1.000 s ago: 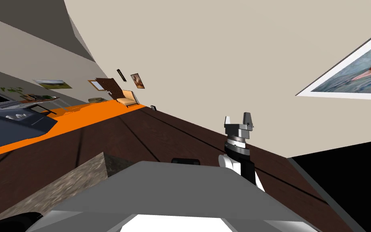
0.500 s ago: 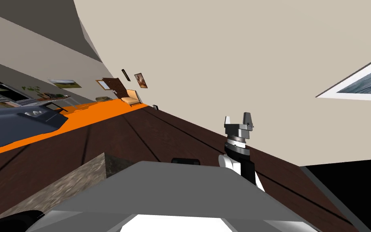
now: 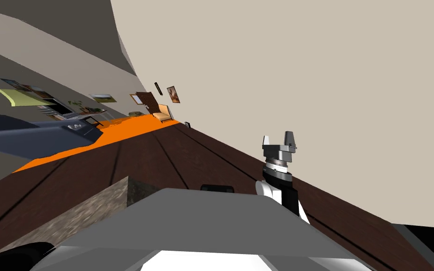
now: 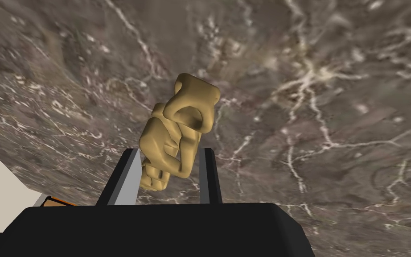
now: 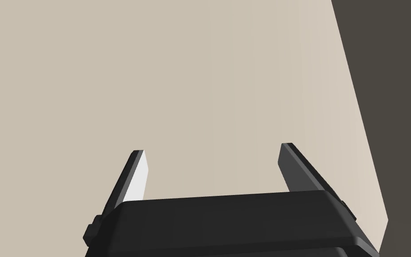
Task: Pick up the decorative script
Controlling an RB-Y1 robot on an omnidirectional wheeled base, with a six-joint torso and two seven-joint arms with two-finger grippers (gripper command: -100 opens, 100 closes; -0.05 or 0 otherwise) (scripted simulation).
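L gripper (image 4: 169, 151): fingers closed on tan decorative script (image 4: 178, 129), pressing its sides | script: upright between L fingers, in front of grey-brown marbled surface (image 4: 325, 80), contact w/ surface not clear | R gripper (image 3: 277, 137): fingers apart, nothing between, held upright at R side

Bare marble surface (image 4: 334, 67) surrounds the script (image 4: 166, 143) on every side
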